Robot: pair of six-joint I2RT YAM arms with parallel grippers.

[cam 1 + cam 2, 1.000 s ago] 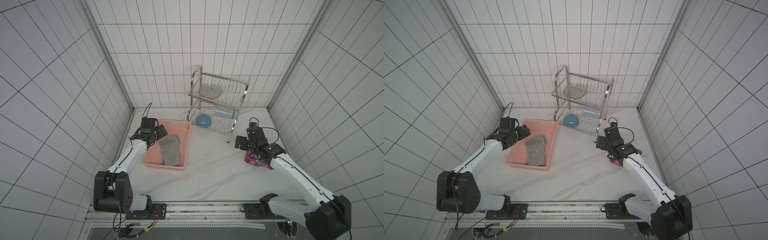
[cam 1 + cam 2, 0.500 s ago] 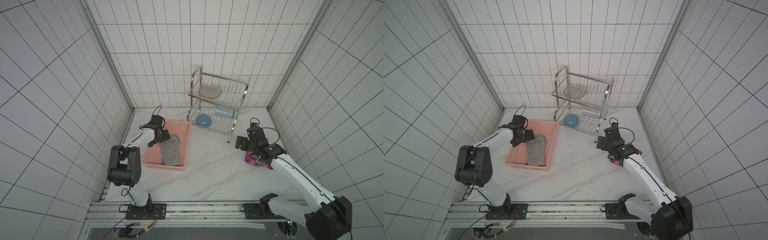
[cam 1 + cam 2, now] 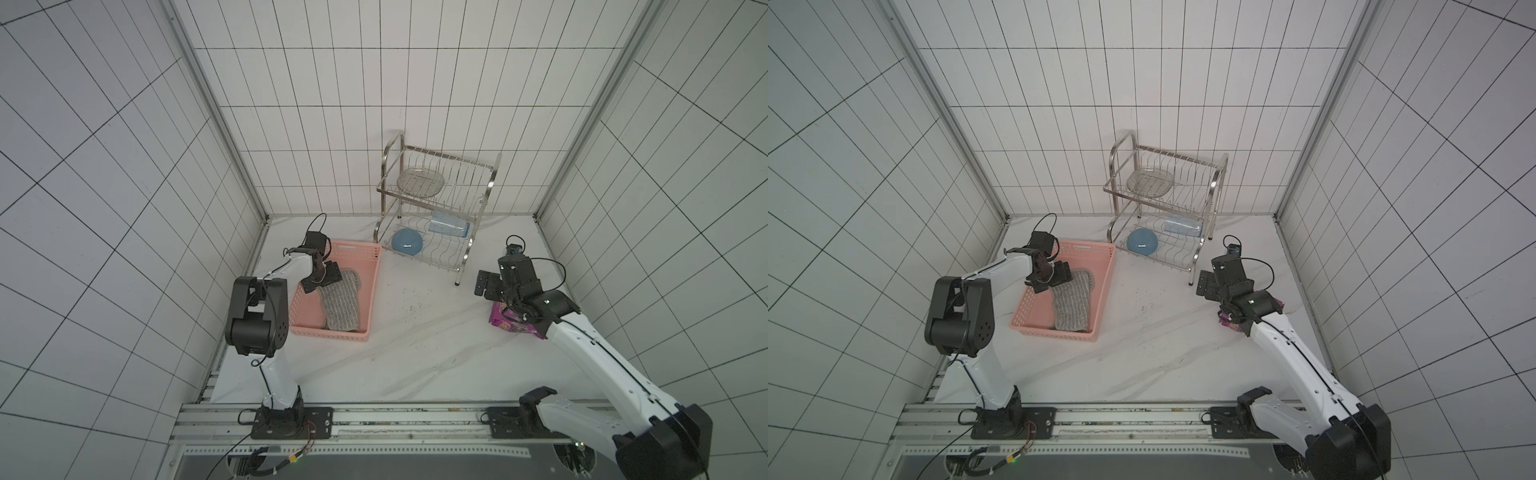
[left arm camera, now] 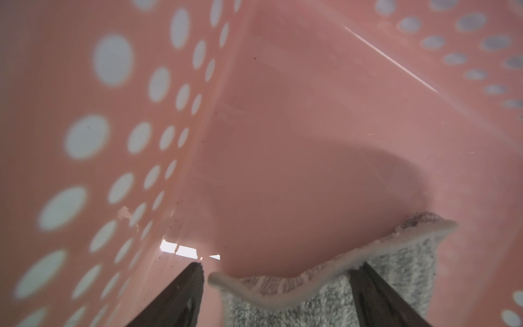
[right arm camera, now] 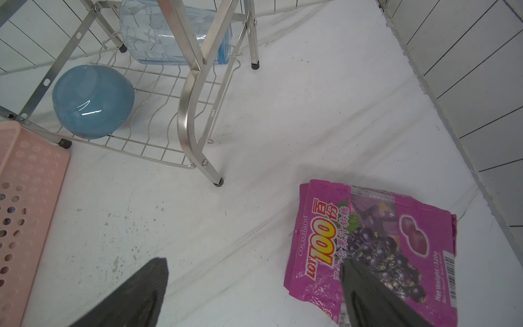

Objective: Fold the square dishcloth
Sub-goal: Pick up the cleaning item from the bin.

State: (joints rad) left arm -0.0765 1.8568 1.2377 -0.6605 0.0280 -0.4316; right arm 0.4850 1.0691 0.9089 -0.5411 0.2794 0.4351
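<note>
Two fingers flanking cloth edge

L gripper [image 4: 280,269] is standing open inside pink basket [image 3: 375,286], straddling the square dishcloth [image 3: 338,301] edge, not pinching. Dishcloth is lying in basket. Rack [image 5: 188,113] is holding blue bowl [image 5: 92,102] and clear cup [image 5: 147,36]. R gripper [image 5: 252,262] is hovering wide open beside purple packet [image 5: 382,226].

Grey striped square dishcloth [image 3: 340,307] lies spread out inside the pink basket [image 3: 328,334].

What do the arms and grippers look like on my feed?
Both arms, left arm and right arm, have white links with bulky black joint housings. The left gripper and right gripper have flat dark fingers. A thin black cable loops over each wrist.
</note>
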